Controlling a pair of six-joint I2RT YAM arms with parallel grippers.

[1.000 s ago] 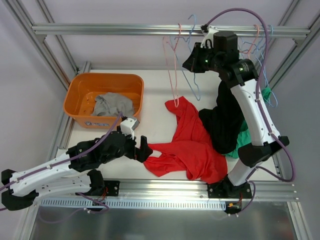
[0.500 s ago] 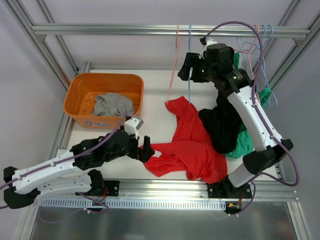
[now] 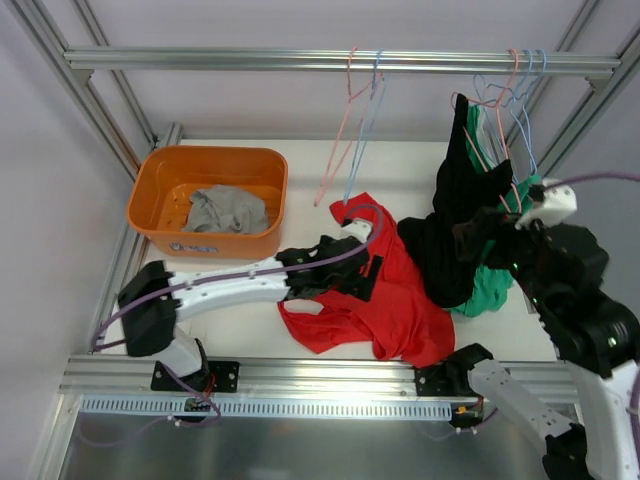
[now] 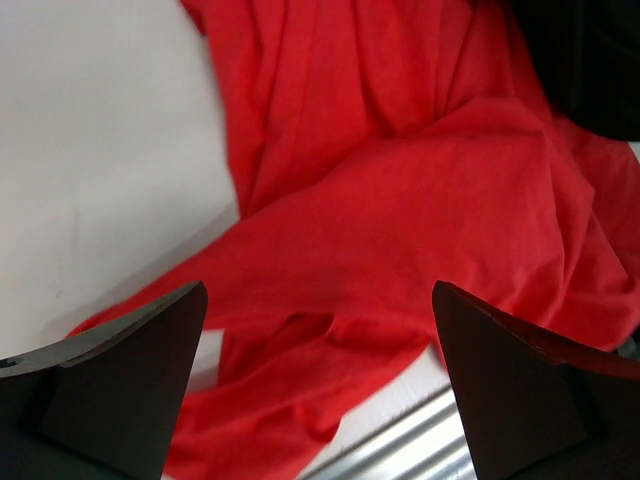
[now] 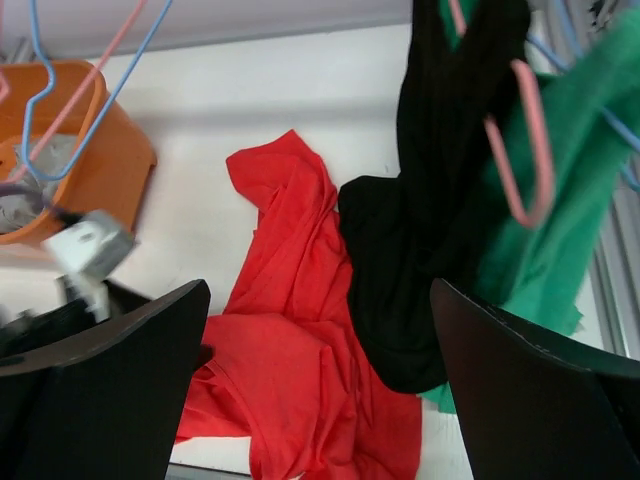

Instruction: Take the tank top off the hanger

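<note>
Progress: red tank top (image 3: 400,300) lies loose on surface (image 3: 412,170) under left gripper (image 4: 318,290), wide open | right gripper (image 5: 320,285) empty, open; black top (image 3: 450,230) ahead on hanger | removal looks done

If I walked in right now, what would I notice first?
The big red top sprawled across the middle of the table, with the left gripper open just above it. Next, the black garment hanging up on the right. Then there's the orange basket at the back left with a grey cloth inside.
</note>
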